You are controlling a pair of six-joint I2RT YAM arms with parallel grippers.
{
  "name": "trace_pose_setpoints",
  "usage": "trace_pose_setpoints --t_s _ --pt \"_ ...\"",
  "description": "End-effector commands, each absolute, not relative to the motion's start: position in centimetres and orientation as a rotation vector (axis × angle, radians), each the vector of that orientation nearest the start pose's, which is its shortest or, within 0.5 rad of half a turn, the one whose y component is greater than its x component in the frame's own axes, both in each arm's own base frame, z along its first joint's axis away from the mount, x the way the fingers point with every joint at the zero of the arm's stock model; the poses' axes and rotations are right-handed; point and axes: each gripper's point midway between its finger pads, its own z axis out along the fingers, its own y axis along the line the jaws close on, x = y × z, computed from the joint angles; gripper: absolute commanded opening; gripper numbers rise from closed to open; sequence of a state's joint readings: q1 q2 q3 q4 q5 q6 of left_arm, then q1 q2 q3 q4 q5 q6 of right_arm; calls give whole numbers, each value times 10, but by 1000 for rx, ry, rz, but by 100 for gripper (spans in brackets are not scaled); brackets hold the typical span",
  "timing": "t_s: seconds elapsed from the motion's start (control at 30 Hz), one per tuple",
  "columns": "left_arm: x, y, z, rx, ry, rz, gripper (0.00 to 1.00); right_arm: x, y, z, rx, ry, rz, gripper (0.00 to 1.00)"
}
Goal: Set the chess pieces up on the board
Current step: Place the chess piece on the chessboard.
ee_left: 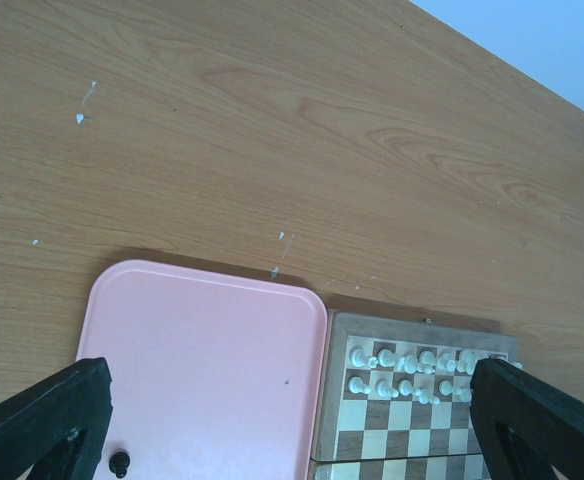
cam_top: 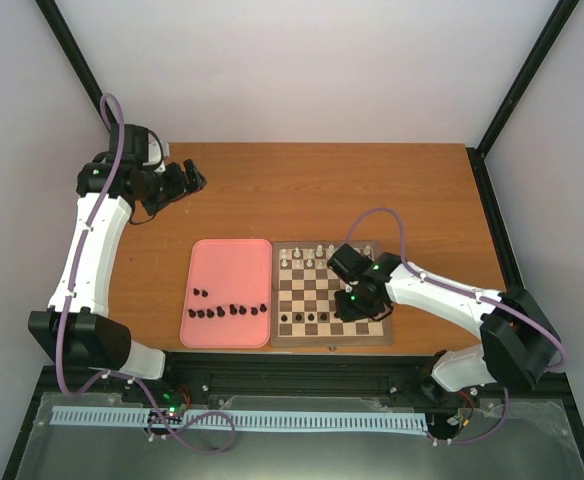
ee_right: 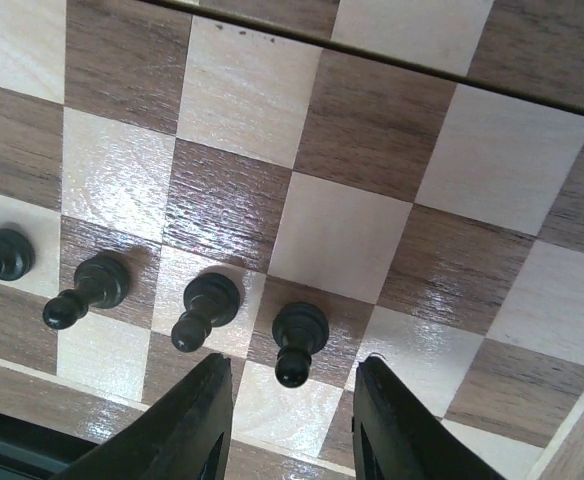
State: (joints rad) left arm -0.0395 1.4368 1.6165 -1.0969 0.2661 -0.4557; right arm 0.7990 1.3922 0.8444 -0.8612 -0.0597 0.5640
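Note:
The wooden board (cam_top: 330, 343) lies right of centre, with white pieces (cam_top: 317, 250) on its far rows. Several black chess pieces (cam_top: 305, 317) stand in a row near its front edge, and several more (cam_top: 227, 311) lie on the pink tray. My right gripper (cam_top: 357, 300) hovers low over the board's front right part. In the right wrist view it (ee_right: 294, 385) is open. A black pawn (ee_right: 297, 340) stands upright on its square between the fingertips, touching neither. My left gripper (cam_top: 187, 180) hangs over the table's far left, open and empty (ee_left: 287, 375).
The pink tray (cam_top: 227, 265) lies flush against the board's left side. The left wrist view shows the tray (ee_left: 202, 350), one black piece (ee_left: 119, 463) on it, and the board's white rows (ee_left: 412, 365). Five more pawns (ee_right: 87, 290) stand left of the right gripper.

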Motion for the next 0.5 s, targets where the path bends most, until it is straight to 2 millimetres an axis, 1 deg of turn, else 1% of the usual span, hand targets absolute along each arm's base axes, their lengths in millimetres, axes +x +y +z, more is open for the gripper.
trace_pose_setpoints --t_s 0.0,0.07,0.17,0.27,0.37,0.4,0.43,0.47 --pt "358 -61 299 -367 2456 -532 100 175 188 70 -364 2970 219 35" --pt "359 -61 299 -369 2455 -532 100 175 187 75 -367 2970 212 35" --pt "359 -61 298 -368 2456 -533 100 177 187 88 -365 2950 215 36" --pt "359 -61 299 -368 2456 -536 100 186 193 109 -363 2905 242 39" --pt "360 -61 299 -366 2455 -533 100 204 210 134 -399 2845 275 39" --pt "360 -60 299 -366 2454 -531 100 211 217 137 -418 2839 264 39" --pt "360 -60 300 -367 2453 -526 100 218 227 147 -444 2809 281 39" --pt "361 -60 301 -364 2452 -524 100 225 239 153 -478 2793 288 38"
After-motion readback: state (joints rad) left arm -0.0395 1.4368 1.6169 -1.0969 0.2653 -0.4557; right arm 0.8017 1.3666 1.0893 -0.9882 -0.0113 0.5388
